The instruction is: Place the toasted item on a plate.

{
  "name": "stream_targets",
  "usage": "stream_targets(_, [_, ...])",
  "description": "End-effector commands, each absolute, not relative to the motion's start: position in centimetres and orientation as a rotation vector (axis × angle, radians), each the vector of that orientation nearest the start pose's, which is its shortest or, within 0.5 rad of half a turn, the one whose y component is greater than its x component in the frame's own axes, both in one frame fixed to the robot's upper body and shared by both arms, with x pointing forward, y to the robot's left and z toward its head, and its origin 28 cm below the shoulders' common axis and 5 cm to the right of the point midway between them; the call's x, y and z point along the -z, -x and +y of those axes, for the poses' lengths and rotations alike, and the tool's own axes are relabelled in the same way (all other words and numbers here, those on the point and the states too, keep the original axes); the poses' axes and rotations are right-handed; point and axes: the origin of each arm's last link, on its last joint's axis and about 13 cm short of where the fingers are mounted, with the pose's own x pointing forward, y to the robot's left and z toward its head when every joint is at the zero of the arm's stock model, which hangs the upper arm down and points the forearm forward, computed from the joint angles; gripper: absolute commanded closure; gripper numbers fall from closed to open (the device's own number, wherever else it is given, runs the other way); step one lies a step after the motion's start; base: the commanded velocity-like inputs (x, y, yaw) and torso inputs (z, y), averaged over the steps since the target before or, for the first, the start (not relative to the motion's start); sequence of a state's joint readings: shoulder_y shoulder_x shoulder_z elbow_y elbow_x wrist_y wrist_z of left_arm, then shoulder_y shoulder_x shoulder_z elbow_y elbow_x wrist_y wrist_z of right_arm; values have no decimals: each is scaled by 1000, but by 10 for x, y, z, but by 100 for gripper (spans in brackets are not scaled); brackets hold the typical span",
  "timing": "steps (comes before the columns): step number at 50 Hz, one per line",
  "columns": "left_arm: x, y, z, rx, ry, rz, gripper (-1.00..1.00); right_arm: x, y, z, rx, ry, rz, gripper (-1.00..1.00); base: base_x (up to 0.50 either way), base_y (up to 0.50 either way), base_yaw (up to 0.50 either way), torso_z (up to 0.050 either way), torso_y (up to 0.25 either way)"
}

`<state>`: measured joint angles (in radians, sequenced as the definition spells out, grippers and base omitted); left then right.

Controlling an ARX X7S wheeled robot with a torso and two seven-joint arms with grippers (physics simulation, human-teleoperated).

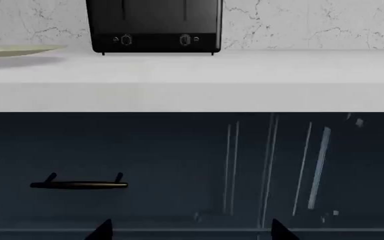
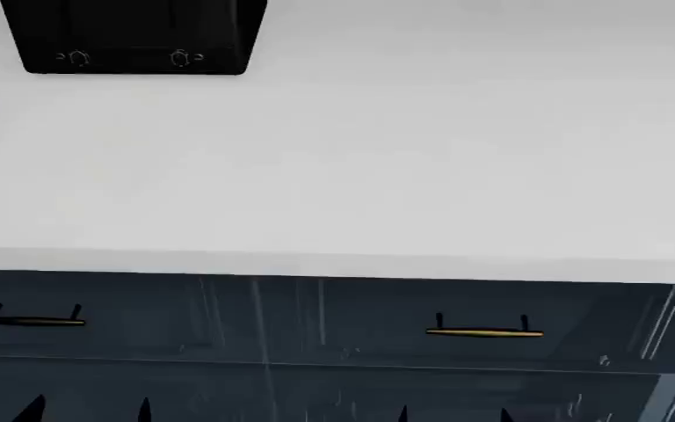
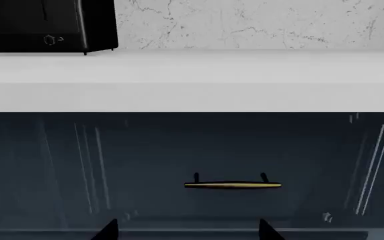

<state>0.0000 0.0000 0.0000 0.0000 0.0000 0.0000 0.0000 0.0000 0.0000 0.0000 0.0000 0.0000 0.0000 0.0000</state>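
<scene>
Shows a white countertop [image 2: 408, 167] running the full width of the head view, with a thick pale front edge over dark blue drawer fronts. Carries a black toaster [image 2: 136, 37] at the back left, standing against a marbled white wall, two small knobs on its front face. Bears also a cream plate [image 1: 15, 50] lying flat just left of the toaster and apart from it, cut off by the picture's edge in both the head and left wrist views.
</scene>
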Motion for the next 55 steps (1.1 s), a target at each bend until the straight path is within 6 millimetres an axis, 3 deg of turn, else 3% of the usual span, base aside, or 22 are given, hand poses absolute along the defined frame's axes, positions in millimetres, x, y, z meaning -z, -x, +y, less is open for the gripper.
stream_targets(1, [-13, -210, 206, 0, -10, 0, -100, -13, -210, -96, 0, 9, 0, -100, 0, 0, 0, 0, 0])
stream_targets(11, [-13, -210, 206, 5, -19, -14, -100, -15, -214, -96, 6, 12, 7, -100, 0, 0, 0, 3, 0])
stream_targets(42, [-32, -207, 206, 24, -17, -58, -100, -35, -209, -98, 11, 36, -38, -100, 0, 0, 0, 50, 5])
stream_targets(48, [-51, -205, 208, 14, -22, -78, -100, -51, -205, -97, 8, 66, -51, -100, 0, 0, 0, 50, 8])
stream_targets(55, [-106, -197, 210, 44, 2, -165, -100, -94, -207, -102, 45, 95, -108, -100, 10, 114, 0, 50, 8])
